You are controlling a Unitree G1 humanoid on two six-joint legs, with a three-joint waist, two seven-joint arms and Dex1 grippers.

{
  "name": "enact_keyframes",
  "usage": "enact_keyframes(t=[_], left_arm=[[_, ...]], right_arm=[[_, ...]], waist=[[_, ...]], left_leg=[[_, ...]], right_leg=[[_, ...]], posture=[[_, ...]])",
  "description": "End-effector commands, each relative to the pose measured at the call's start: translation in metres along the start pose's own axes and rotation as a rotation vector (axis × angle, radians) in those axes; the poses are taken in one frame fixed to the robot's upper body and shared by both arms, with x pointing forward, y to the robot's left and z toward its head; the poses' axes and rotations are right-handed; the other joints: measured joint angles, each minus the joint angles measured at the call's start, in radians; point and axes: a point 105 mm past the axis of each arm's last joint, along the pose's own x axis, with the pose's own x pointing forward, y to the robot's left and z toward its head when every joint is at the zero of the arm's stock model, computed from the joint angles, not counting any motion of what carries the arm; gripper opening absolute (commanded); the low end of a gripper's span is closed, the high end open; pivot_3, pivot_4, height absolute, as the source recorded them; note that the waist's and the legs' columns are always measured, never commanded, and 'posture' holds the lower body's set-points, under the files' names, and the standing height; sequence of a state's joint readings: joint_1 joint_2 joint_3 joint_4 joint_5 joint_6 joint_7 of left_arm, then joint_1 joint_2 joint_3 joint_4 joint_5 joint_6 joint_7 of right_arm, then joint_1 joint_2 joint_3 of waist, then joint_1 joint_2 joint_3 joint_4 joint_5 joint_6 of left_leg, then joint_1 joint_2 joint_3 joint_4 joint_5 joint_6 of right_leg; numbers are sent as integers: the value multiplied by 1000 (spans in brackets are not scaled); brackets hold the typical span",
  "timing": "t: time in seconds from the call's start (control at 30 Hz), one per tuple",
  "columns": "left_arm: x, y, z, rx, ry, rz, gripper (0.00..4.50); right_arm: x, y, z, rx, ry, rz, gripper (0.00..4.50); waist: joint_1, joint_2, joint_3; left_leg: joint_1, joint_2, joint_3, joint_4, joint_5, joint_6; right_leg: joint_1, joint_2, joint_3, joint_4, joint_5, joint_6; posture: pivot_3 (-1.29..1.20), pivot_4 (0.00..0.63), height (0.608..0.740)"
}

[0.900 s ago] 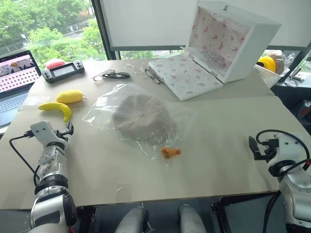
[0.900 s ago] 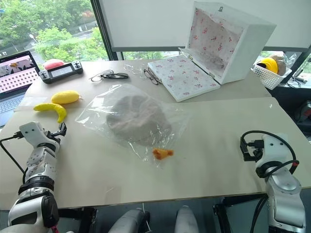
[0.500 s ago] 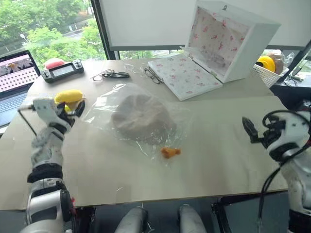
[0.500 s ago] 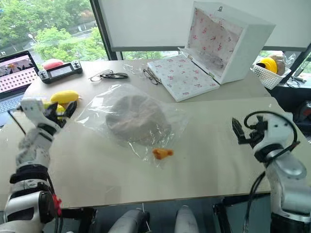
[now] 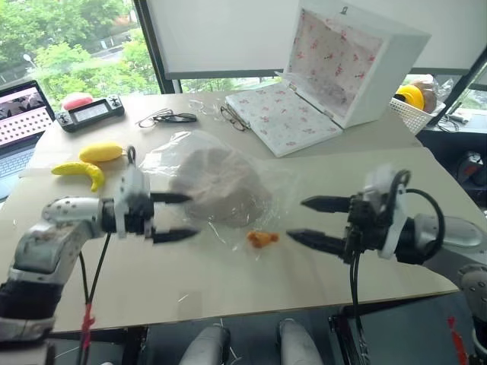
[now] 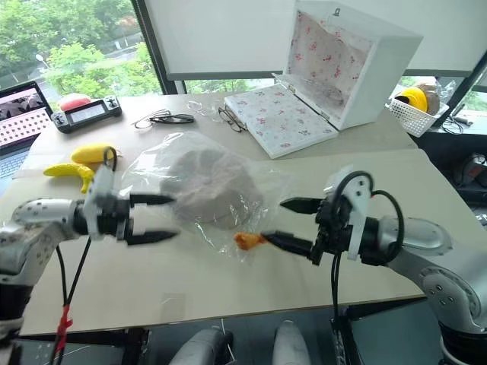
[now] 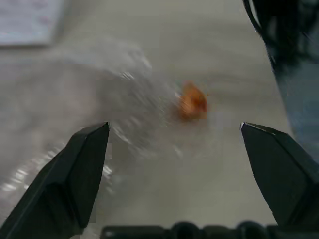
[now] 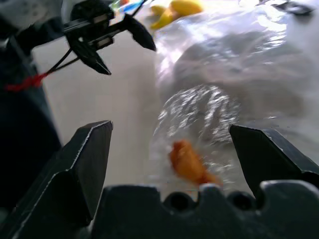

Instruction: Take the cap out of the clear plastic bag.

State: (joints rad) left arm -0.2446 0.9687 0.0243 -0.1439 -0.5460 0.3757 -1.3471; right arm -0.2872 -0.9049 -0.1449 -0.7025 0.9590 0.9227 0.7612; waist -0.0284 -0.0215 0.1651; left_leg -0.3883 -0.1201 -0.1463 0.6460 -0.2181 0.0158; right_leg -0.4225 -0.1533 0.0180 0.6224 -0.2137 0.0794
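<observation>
Two claws hover above the surface, facing each other, both spread wide and holding nothing. The left claw points at the near left edge of the clear plastic bag; the right claw sits just right of a small orange object at the bag's near corner. The cap lies inside the bag, flat at mid-surface. Farther left rest a banana and a lemon. Beyond lie eyeglasses, a handheld controller, and an open white box with floral lining.
</observation>
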Motion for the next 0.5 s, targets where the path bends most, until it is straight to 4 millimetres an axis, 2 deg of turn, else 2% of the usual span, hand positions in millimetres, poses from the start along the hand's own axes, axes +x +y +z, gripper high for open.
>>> enact_keyframes(t=[0.03, 0.23, 0.33, 0.5], left_arm=[[-3, -9, 1, 93, 39, -60, 4500], [7, -5, 0, 130, 26, -53, 4500], [11, -5, 9, 143, -20, -46, 4500], [10, -2, 17, 152, -54, -10, 4500]], right_arm=[[8, 4, -1, -133, 54, 72, 4459], [36, -24, -6, -224, 69, 66, 4459], [56, -44, -18, -245, 91, 51, 4459], [68, -50, -42, -241, 135, 78, 4459]], waist=[[11, 0, 0], [17, -1, 1], [12, -2, 1], [14, -2, 1]], left_leg=[[0, 0, 0, 0, 0, 0], [-2, 0, 1, 0, 0, 0], [-3, 0, 2, 0, 0, 0], [-3, 1, 1, -1, 0, -1]], right_leg=[[0, 0, 0, 0, 0, 0], [0, 0, -1, -8, 3, 1], [0, 0, 0, -10, 7, -4], [-2, 2, 0, -9, 9, -8]], posture=[[0, 150, 740], [0, 150, 740], [0, 150, 740], [0, 150, 740]])
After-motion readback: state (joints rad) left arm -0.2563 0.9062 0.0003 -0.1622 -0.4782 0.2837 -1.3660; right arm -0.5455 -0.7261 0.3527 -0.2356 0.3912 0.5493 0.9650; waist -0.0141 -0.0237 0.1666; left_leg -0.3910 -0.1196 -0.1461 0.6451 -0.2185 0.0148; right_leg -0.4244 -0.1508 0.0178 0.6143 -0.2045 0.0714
